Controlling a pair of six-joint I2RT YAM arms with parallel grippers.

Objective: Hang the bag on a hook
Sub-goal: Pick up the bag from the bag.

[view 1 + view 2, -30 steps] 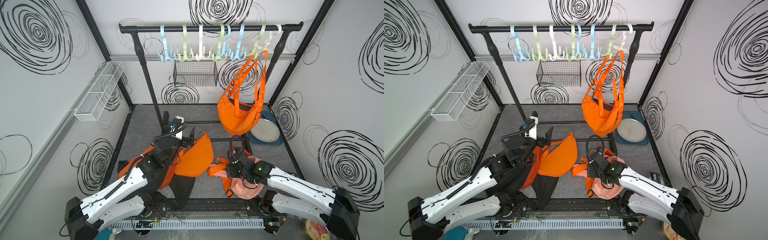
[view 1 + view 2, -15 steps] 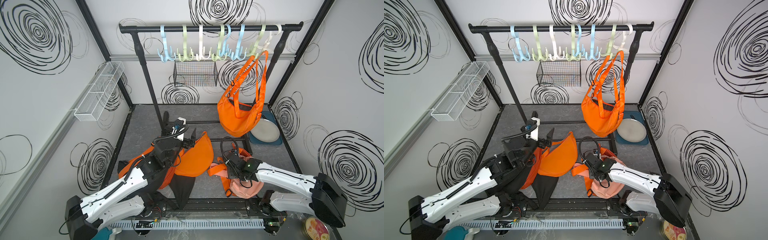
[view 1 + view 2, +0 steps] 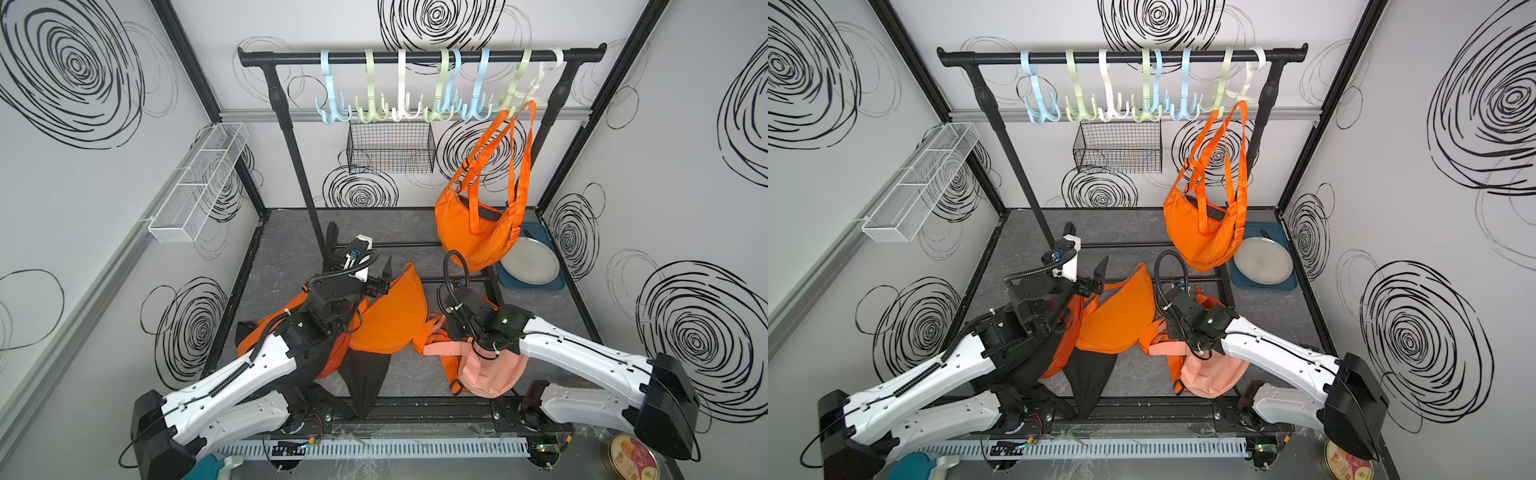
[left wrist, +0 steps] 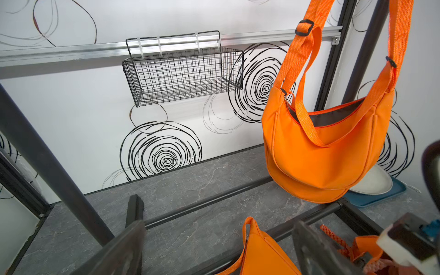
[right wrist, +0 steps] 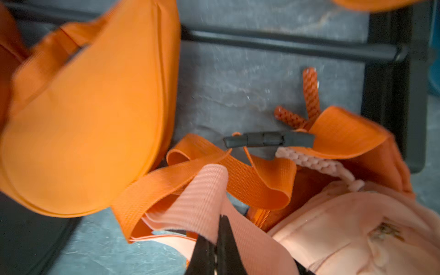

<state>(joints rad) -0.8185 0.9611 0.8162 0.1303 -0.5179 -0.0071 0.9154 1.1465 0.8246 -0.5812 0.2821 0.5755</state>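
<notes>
A peach bag (image 3: 492, 372) (image 3: 1208, 374) lies on the grey floor at the front right, with orange straps bunched beside it. My right gripper (image 5: 215, 238) is shut on its peach strap (image 5: 204, 190), low over the floor. In both top views the wrist hides these jaws. An orange bag (image 3: 392, 316) (image 5: 90, 119) lies left of it. My left gripper (image 4: 219, 226) stands open above that orange bag's tip and holds nothing. Another orange bag (image 3: 473, 237) (image 4: 321, 154) hangs by its straps from a right-hand hook. Several pastel hooks (image 3: 399, 87) hang on the black rail (image 3: 415, 56).
A black bag (image 3: 365, 374) lies under my left arm. The rack's lower bars (image 4: 207, 202) cross the floor. A black wire basket (image 3: 390, 147) is on the back wall and a white mesh shelf (image 3: 195, 183) on the left wall. A plate on a blue tray (image 3: 530, 262) sits at the back right.
My right gripper has moved left onto the straps and gone from open to shut on the peach strap. The left arm has barely moved.
</notes>
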